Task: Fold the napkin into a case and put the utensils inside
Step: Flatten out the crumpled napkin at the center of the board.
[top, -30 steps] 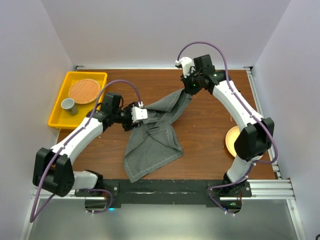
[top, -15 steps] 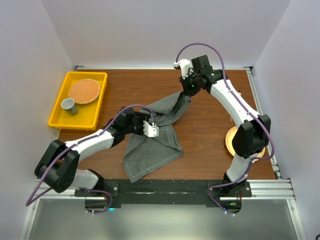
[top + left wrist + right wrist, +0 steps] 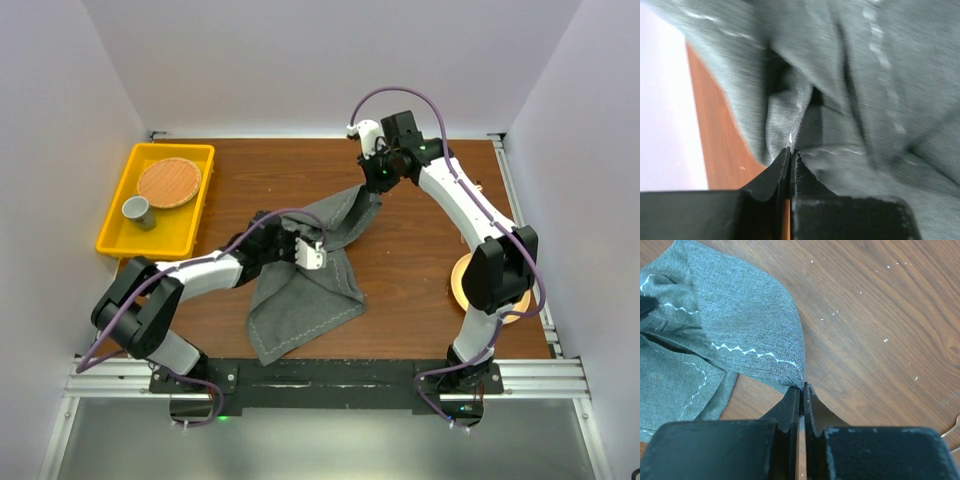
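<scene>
Seen from above, the napkin (image 3: 305, 290) is a dark grey cloth with a thin pale stitched hem. It lies crumpled and partly doubled over in the middle of the table (image 3: 420, 240). It runs in a slant from near the middle of the far edge down to the near edge. The right gripper (image 3: 376, 186) holds its far tip, and the left gripper (image 3: 318, 253) holds a bunched fold at mid-cloth. A yellow tray (image 3: 112, 240) sits at the far left corner with a woven round mat (image 3: 168, 181) and a grey cup (image 3: 136, 210) inside. An orange plate (image 3: 460, 285) lies by the right edge, partly hidden by the right arm. Bare wood lies open between the napkin and the plate.

In the left wrist view, grey folds fill nearly everything. The two black fingers are pressed together on a raised ridge of cloth. A strip of wood shows at the left.

In the right wrist view, the fingers are pinched tight on a hemmed corner with zigzag stitching. Cloth spreads to the upper left, and speckled bare wood lies to the right.
</scene>
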You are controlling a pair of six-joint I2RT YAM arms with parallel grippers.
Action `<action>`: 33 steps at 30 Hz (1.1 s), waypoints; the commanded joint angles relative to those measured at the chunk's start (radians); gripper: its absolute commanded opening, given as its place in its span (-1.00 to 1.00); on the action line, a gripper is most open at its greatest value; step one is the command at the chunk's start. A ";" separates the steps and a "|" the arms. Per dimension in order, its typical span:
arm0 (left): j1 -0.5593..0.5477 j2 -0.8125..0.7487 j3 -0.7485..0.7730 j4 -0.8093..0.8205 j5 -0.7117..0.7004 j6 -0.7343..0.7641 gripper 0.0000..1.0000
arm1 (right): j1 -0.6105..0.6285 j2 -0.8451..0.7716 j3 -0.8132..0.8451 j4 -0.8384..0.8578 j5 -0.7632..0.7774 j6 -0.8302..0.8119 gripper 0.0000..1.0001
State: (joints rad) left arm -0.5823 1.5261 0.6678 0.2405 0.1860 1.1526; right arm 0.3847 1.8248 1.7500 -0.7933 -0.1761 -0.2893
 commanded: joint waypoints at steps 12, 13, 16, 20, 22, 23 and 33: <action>0.407 -0.122 0.717 -0.461 0.190 -0.786 -1.00 | -0.029 -0.016 0.092 -0.003 0.069 -0.056 -1.00; 0.415 -0.129 0.733 -0.463 0.181 -0.797 -1.00 | -0.029 -0.015 0.106 0.000 0.098 -0.068 -1.00; 0.430 -0.161 0.771 -0.457 0.139 -0.826 -1.00 | -0.036 -0.016 0.187 0.022 0.148 -0.091 -1.00; 0.430 -0.178 0.828 -0.460 0.087 -0.835 -1.00 | -0.037 0.002 0.340 0.017 0.175 -0.129 -1.00; 0.430 -0.181 0.875 -0.466 0.070 -0.835 -1.00 | -0.037 0.007 0.422 0.006 0.190 -0.155 -1.00; 0.430 -0.184 0.906 -0.474 0.067 -0.826 -1.00 | -0.037 0.002 0.443 0.003 0.197 -0.166 -1.00; 0.430 -0.366 0.966 -0.575 0.131 -0.781 -1.00 | -0.030 -0.269 0.422 -0.061 0.158 -0.255 -1.00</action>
State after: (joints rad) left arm -0.1528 1.2903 1.5917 -0.3042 0.2794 0.3588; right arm 0.3523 1.7447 2.2024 -0.8249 0.0055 -0.4950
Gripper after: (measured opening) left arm 0.030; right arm 0.022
